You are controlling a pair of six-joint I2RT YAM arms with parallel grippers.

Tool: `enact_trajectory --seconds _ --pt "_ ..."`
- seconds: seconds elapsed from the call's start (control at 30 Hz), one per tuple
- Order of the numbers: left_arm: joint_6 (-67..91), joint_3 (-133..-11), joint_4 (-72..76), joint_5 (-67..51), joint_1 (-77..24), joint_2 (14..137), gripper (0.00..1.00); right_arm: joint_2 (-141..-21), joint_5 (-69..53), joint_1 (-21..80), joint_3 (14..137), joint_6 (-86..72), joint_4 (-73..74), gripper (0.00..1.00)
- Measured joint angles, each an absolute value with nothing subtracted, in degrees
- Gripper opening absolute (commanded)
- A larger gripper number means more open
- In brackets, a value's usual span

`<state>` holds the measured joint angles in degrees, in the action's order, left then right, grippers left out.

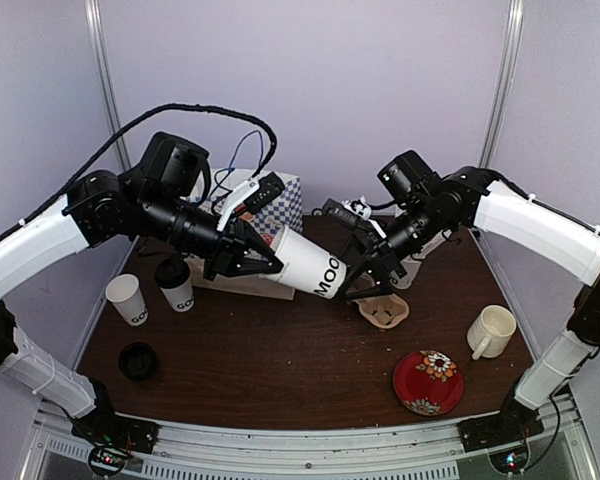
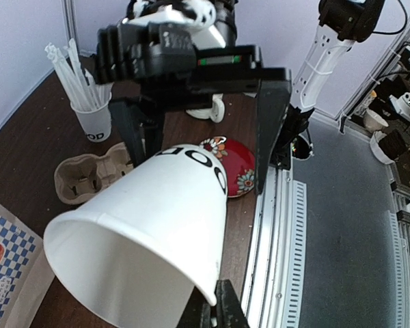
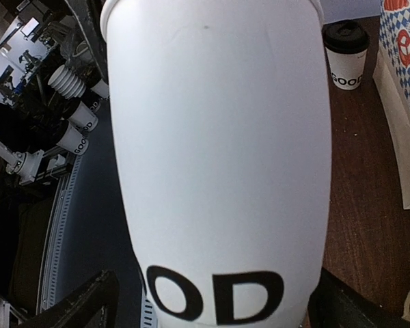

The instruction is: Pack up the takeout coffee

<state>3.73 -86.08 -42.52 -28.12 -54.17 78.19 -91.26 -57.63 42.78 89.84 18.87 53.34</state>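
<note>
A white takeout coffee cup (image 1: pixel 308 263) with black lettering and no lid lies sideways in the air between both arms. My left gripper (image 1: pixel 270 260) is shut on the wall of its open rim (image 2: pixel 212 290). My right gripper (image 1: pixel 352 282) stands open around the cup's base, and its two black fingers (image 2: pixel 270 130) stand apart from the cup's sides. The cup (image 3: pixel 219 137) fills the right wrist view. A lidded takeout coffee cup (image 1: pixel 177 285) and an unlidded one (image 1: pixel 128 298) stand at the table's left.
A black lid (image 1: pixel 138 360) lies front left. A blue-checked paper bag (image 1: pixel 283 205) stands at the back. A cardboard cup carrier (image 1: pixel 385 310), a cream mug (image 1: pixel 492 330) and a red plate (image 1: pixel 428 382) sit on the right. A cup of stirrers (image 2: pixel 92 113) is near the carrier.
</note>
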Motion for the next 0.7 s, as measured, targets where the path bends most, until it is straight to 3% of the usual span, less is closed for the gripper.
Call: enact_trajectory --seconds 0.13,0.33,0.57,0.7 --pt "2.7 -89.0 -47.1 -24.6 -54.5 79.3 0.00 -88.2 -56.5 37.6 88.9 21.3 56.6 1.00" --pt "-0.1 -90.0 -54.5 -15.5 -58.4 82.8 0.00 -77.7 -57.0 21.3 84.4 22.0 57.4 0.99" --pt "-2.3 -93.2 -61.8 -3.5 -64.7 97.5 0.00 -69.5 -59.3 4.4 78.7 18.0 53.8 0.99" --pt "-3.4 -96.7 -66.2 2.8 -67.0 104.6 0.00 -69.1 -60.1 0.0 76.3 14.6 50.4 0.99"
